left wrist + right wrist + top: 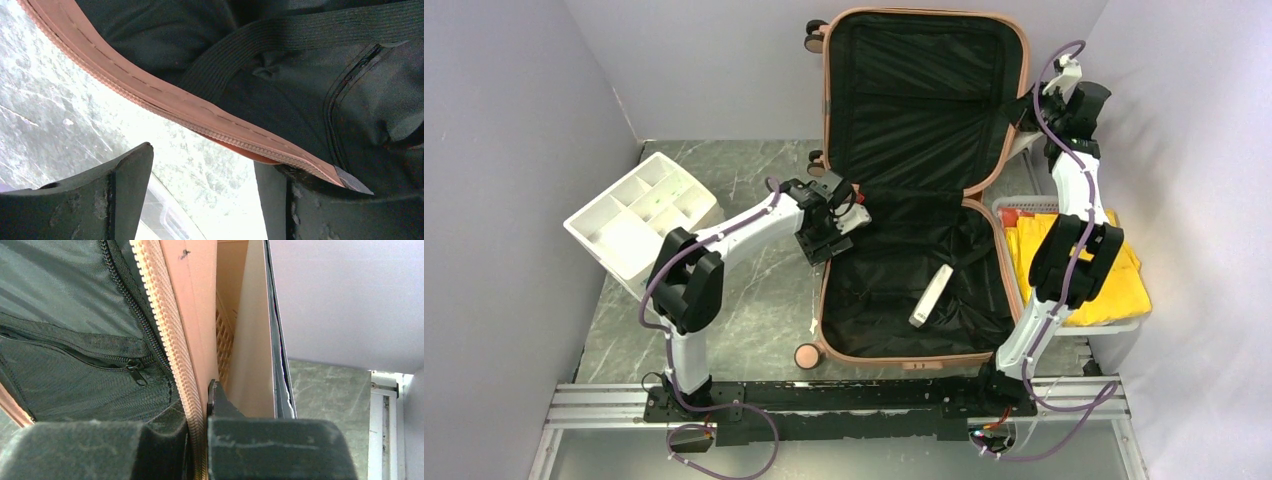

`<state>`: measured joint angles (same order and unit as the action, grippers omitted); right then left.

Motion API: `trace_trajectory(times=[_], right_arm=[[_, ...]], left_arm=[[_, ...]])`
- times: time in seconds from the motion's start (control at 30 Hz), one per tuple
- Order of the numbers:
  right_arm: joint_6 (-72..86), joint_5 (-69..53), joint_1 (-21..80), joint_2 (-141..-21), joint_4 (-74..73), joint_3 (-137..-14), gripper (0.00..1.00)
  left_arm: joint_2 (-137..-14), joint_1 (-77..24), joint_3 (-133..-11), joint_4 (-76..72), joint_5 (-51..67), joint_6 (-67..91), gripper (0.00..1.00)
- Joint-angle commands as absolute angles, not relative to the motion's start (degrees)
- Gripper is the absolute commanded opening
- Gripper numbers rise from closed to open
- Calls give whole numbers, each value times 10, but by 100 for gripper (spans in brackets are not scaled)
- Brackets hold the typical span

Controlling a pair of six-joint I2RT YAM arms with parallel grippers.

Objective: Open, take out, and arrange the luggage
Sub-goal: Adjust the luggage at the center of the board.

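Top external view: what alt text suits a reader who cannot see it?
A pink suitcase lies open on a table, lid raised, a slim white object on its black lining. The right gripper pinches the lid's edge; the left gripper stands open at the lower rim. A white divided tray sits left, a bin of yellow items right.

We count one luggage [914, 100], open on the desk [754, 290]; one slim white object [931, 295] inside its near half; one white compartment tray [639, 220] at left; one white bin [1116, 342] at right, its yellow contents [1114, 270] too bundled to count; and two arms, one left pincer [856, 212], one right pincer [1030, 120].
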<state>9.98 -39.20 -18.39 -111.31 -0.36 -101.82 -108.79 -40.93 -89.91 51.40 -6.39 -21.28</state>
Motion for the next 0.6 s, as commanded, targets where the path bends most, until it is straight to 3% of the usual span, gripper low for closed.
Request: trace_trajectory(times=[0.0,0.17,0.3,0.37,0.4,0.47,0.53,0.57], right_arm=[[138,-327,-241,-1084,112,-1100,0],[143,-321,-257,-1151,49,-1211,0],[120,-358,-241,-1114,53,-1155,0],[83,-363,-216,-1062,58,-1089,32],[71,-364,-197,-1032,68,-1054,45],[51,-362,-166,-977,75,-1000,67],[44,-352,-137,-931,54,-975,96],[43,-348,-123,-913,40,-969,99]], left_arm=[[-1162,-450,-920,293,31,-141,80],[-1184,-472,-956,305,50,-143,80],[-1168,-467,-966,313,33,-139,83],[-1127,-441,-958,313,48,-139,87],[-1107,-422,-956,314,63,-140,96],[-1060,-383,-959,319,100,-154,97],[-1012,-340,-964,325,162,-175,97],[-993,-318,-977,341,195,-191,97]])
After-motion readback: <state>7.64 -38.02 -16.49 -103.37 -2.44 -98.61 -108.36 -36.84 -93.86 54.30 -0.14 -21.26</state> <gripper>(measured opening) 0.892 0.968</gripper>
